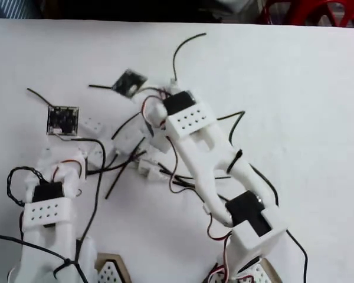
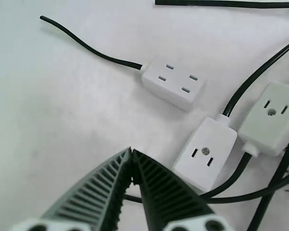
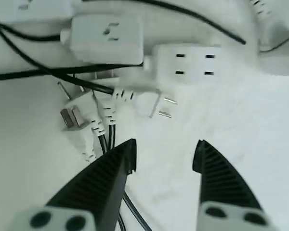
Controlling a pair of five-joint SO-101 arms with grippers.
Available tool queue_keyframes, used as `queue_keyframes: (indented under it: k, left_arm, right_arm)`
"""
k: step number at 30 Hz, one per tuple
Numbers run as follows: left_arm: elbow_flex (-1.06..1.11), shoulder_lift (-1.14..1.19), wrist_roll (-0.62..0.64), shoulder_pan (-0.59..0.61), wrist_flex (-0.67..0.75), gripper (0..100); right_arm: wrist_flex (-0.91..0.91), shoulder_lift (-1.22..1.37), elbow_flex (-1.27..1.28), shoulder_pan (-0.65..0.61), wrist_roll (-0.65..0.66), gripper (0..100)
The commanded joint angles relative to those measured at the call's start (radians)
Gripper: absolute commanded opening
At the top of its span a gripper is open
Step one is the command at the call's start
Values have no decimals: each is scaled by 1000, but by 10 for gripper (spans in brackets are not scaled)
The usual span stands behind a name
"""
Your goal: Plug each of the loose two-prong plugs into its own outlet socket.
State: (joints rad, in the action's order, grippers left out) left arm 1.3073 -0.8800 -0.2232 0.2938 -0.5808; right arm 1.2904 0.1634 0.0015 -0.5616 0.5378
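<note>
Two square dark circuit boards are mounted on the arms, one (image 1: 63, 119) on the left hand (image 1: 47, 212) and one (image 1: 130, 82) on the right.

The left hand (image 2: 131, 155) is hovering just above the surface with its ribbed fingers (image 2: 164, 192) pressed together at the tips and nothing between them. Near it, a four-slot outlet block (image 2: 173, 84) is lying flat, slots up, with a black cord (image 2: 86, 45) running away from one end. Beside that block, two three-hole outlet sockets are lying side by side, the nearer one (image 2: 205, 153) just beside the closed fingertips and the other (image 2: 269, 120) touching its far corner. Black cords are passing between and under them.

The right arm (image 1: 192, 121) is stretching across the middle of the tangle. The right hand (image 3: 164, 151) is standing wide apart, gripping nothing, with bare surface showing between its two dark fingers (image 3: 111, 178). Just beyond the gap, a loose two-prong plug (image 3: 154, 98) is lying on its side, its prongs pointing away from the cords and close to a four-slot outlet block (image 3: 195, 65) but not inside any slot. A second two-prong plug (image 3: 74, 118) is lying near one finger, also unplugged, among white and black cords. A three-hole outlet socket (image 3: 108, 36) is sitting just beside the block.
</note>
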Motion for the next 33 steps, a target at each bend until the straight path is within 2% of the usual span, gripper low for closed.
queue_keyframes:
  k: [1,5,12,20,27,33]
  left_arm:
    - [-14,-25,-5,7,25,24]
    - [-14,-24,-5,5,25,24]
    - [-14,-21,-5,5,25,24]
    - [-12,-19,-5,5,25,24]
    - [-12,-19,-5,5,25,24]
    - [-12,-19,-5,5,25,24]
  right_arm:
    - [-94,-53,81,-18,78,193]
    - [-219,-53,201,-31,147,192]
    - [-369,-27,285,-84,149,191]
    - [-375,217,107,-48,146,187]
    - [-375,255,68,-38,146,21]
    - [-349,234,66,-15,146,17]
